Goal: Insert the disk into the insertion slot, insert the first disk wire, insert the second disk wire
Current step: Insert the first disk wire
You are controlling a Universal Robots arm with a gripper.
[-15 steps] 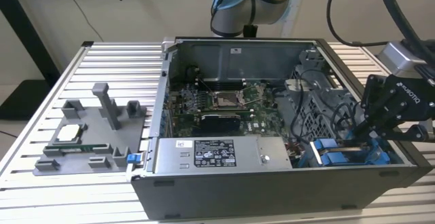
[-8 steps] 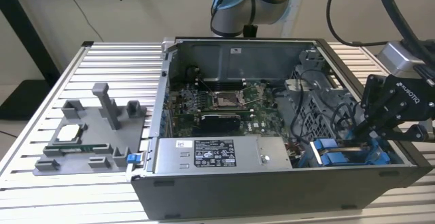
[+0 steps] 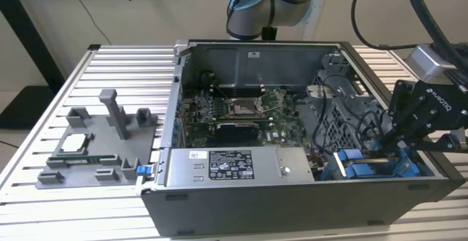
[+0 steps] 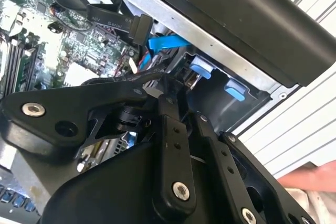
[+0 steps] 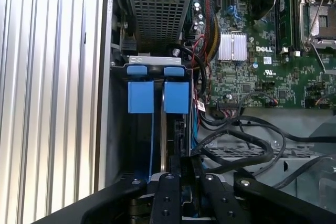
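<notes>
Closest in, the end effector [image 5: 182,162] is hanging right over the open end of the drive bay. In both wrist views it is clenched, its jaws sitting almost together, though I cannot tell whether they are pinching a wire plug or nothing at all.

Just beyond it the disk [image 5: 176,98] is standing on edge in the insertion slot [image 5: 155,60]. It seems fully seated, with its blue tab showing at the end of the bay away from the tool. That is probably leaving its connector end under the jaws, which would explain why the end effector is waiting there.

A second blue carrier [image 5: 140,97] is sitting just beside the disk. Black wires [image 5: 247,145] are looping next to the bay and running toward the jaws, so I judge a wiring step to be in hand. Further on, the motherboard [image 5: 252,72] is lying flat.

In the exterior view all this is happening at about 4 o'clock in the computer case [image 3: 292,208]. The case is lying on its side with the panel off, giving access from above. The power supply box [image 3: 292,167] is sitting at 6 o'clock inside it.

The bench [image 3: 124,66] is carrying the case and, at 9 o'clock, a grey fixture [image 3: 86,168] keeping spare parts in fixed spots. At 12 o'clock, farthest back, the arm [image 3: 292,0] is rising behind the case.
</notes>
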